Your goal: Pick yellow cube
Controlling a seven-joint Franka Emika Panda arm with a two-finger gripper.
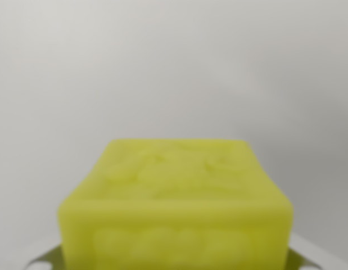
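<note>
The yellow cube (176, 197) fills the lower middle of the wrist view, very close and out of focus, with raised relief on its top and front faces. Pale grey fingertips (45, 257) show at the bottom corners, one against each side of the cube. My gripper (175, 259) is shut on the cube, holding it by its left and right faces. The cube's lower part is cut off by the frame's bottom edge.
Behind the cube there is only a plain, blurred light grey surface (174, 67), slightly darker toward the wrist view's right. No other objects or edges show.
</note>
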